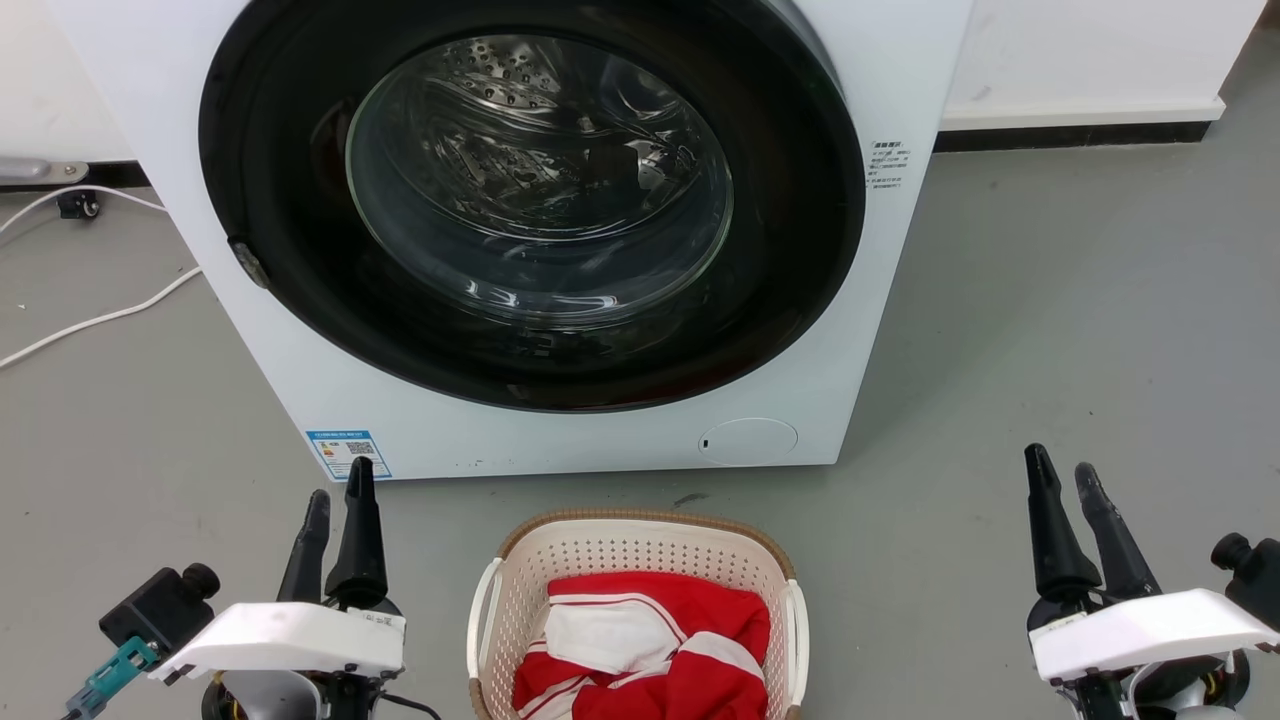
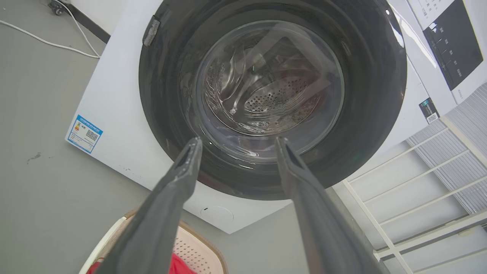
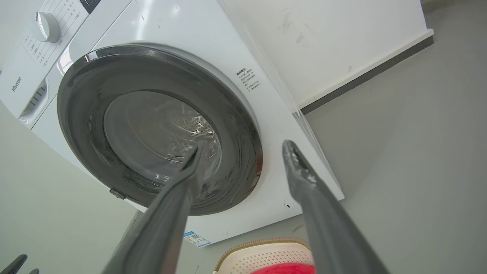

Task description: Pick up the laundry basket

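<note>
Floor [image 1: 1050,330]: grey, smooth, runs under both grippers and ahead of them.

Washing machine [image 1: 250,330]: white front-loader, stands ahead of both sets of fingertips, nearer the L side. Dark round door shut, steel drum visible thru glass. Both wrist views look along the fingers onto this door.

Laundry basket [image 1: 640,548]: on floor between the two grippers, right of the L one and left of the R one, apart from both. Sits just short of the washer front, not touching it. Cream perforated walls, brown rim, white handle on each side. Upright.

Garment [image 1: 690,660]: red w/ white stripes, bunched inside the basket, below rim level.

Left gripper [image 1: 339,481]: fingers point at washer's lower corner. Spread apart in L wrist view, nothing between them. Released.

Right gripper [image 1: 1060,462]: over bare floor, well right of the washer. Fingers parted, nothing held. Released.

Round cap [image 1: 748,440]: low on washer front, beyond the basket.

Blue label [image 1: 348,454]: low on washer front, directly beyond L fingertips.

White cable [image 1: 90,322]: on floor, ahead and left of L gripper.
</note>
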Robot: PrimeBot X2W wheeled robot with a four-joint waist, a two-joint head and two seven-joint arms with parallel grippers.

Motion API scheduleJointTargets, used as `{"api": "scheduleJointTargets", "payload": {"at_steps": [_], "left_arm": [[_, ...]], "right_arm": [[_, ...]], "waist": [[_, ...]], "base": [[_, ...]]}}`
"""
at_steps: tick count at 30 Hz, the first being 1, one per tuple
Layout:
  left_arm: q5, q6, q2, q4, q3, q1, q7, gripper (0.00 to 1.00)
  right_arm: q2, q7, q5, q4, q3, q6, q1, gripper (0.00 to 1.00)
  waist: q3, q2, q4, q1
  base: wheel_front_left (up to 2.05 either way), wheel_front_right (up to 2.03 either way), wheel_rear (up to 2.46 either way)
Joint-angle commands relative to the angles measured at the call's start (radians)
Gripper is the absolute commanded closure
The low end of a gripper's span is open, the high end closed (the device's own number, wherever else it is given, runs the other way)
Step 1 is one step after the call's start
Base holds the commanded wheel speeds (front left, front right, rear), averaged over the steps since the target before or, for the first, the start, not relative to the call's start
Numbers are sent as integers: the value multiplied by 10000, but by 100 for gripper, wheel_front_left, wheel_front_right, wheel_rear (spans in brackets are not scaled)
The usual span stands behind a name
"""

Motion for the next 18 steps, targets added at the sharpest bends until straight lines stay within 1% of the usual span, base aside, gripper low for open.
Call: {"api": "scheduleJointTargets", "payload": {"at_steps": [1, 18], "left_arm": [[285, -10, 39, -204, -8, -28, -102, 0], [2334, 12, 43, -335, -112, 187, -594, 0]], "right_arm": [[-35, -95, -331, -194, 21, 0, -4, 0], [-42, -594, -2596, -324, 27, 0, 247, 0]], "waist": [[3, 0, -1, 0], [49, 0, 37, 0]], "base": [[0, 0, 0], [0, 0, 0]]}}
